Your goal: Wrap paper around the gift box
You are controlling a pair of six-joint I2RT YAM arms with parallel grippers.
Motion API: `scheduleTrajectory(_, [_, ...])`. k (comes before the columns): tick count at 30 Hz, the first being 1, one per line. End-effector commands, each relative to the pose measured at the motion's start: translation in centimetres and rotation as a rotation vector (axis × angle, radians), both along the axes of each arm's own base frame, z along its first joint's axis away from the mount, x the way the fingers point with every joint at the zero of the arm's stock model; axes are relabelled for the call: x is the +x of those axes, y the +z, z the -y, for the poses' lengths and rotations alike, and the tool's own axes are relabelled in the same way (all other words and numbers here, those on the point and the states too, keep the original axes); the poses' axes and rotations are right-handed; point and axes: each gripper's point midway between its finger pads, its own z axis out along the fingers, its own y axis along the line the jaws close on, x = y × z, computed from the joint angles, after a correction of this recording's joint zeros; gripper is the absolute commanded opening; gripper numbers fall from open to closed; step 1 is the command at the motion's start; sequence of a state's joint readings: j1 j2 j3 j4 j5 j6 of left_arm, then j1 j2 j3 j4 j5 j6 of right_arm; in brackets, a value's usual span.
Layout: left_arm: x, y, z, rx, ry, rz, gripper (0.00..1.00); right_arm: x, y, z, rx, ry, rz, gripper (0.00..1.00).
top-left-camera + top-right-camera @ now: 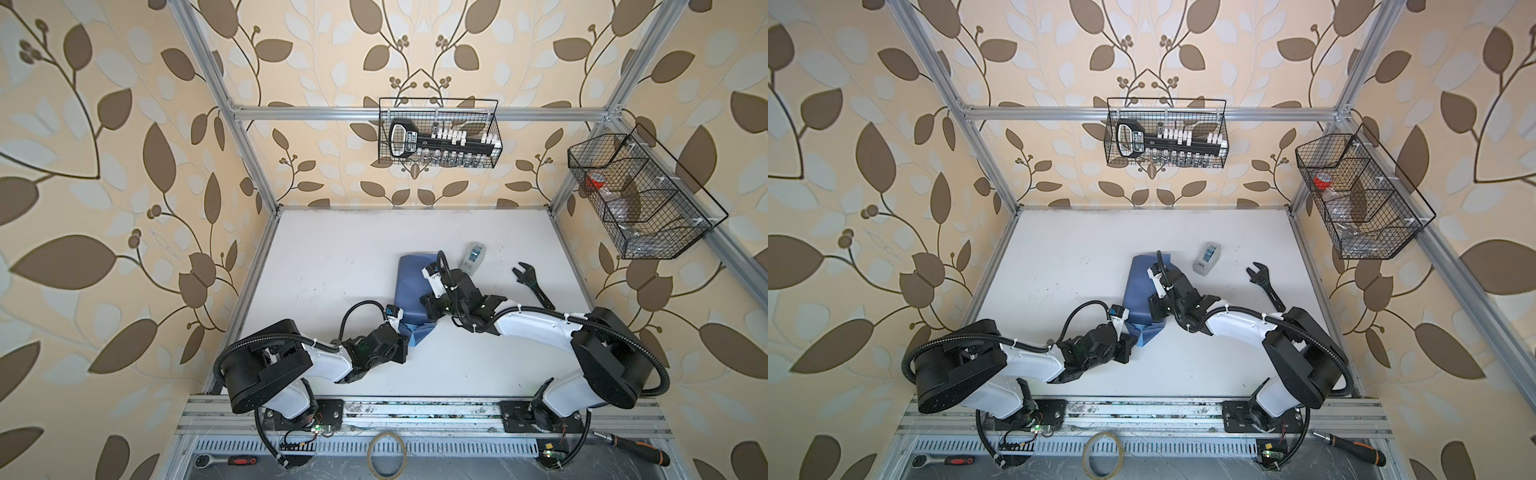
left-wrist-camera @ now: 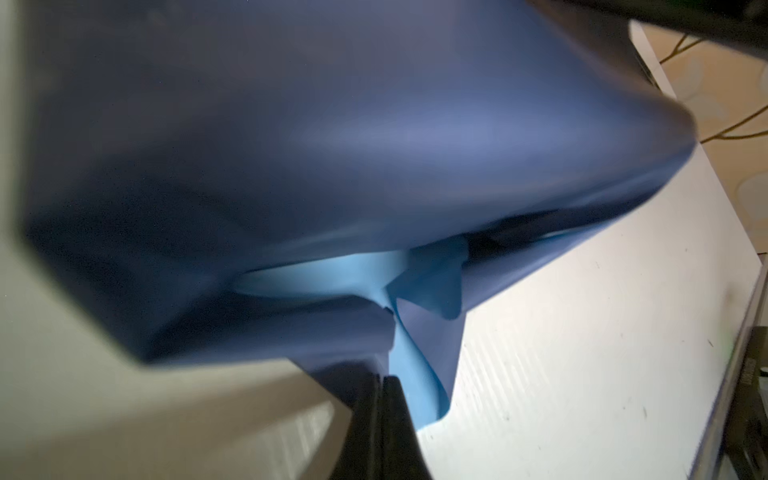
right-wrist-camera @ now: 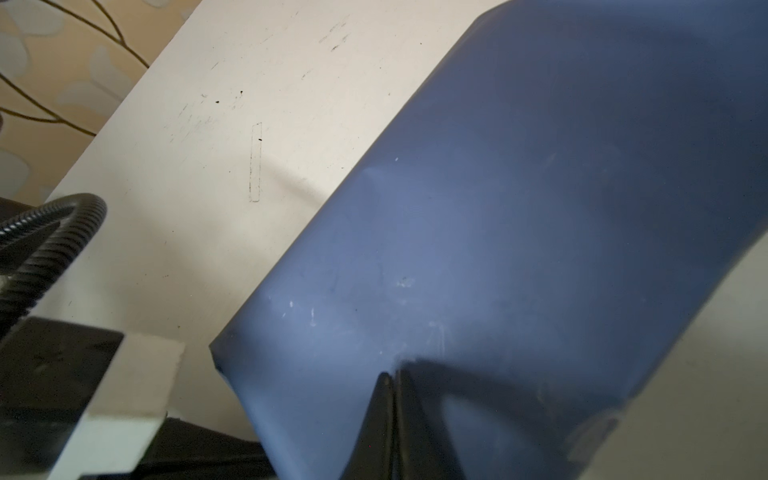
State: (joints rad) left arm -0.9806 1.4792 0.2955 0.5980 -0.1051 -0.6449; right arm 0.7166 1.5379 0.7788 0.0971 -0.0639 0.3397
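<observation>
The paper (image 1: 409,291) lies mid-table, folded into a slate-blue bundle (image 1: 1138,286). The gift box is hidden under it. At the bundle's near end the paper crumples into light-blue folds (image 2: 428,282). These folds run down to my left gripper (image 2: 382,378), which is shut on a pinch of the paper (image 1: 405,338). My right gripper (image 3: 392,374) is shut with nothing between its fingers. Its tips rest on the bundle's slate-blue top (image 3: 540,208), at its near right side in both top views (image 1: 426,307).
A clear tape dispenser (image 1: 473,257) stands just behind and right of the bundle, with a black wrench (image 1: 534,284) further right. Wire baskets (image 1: 440,133) hang on the back and right frame. A ratchet (image 1: 232,460), a tape ring (image 1: 387,455) and a screwdriver (image 1: 636,451) lie by the front rail.
</observation>
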Motion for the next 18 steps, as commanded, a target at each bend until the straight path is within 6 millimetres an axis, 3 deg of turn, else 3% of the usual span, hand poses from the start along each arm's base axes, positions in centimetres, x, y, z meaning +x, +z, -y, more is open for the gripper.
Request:
scheduleTrajectory(1, [-2.5,-3.5,-2.8,0.117,0.010,-0.108,0.00,-3.9,-5.2,2.1,-0.124,0.038,-0.187,0.07])
scheduleTrajectory(7, [-2.0,-2.4,-3.5,0.129,0.037,-0.063,0.00,-3.9,-5.3,2.0,-0.123,0.038,-0.190,0.07])
scheduleTrajectory(18, [0.4,-2.7,-3.6,0.130,0.053,-0.074,0.00,-4.0,-5.2,2.2,-0.129,0.040,-0.186,0.06])
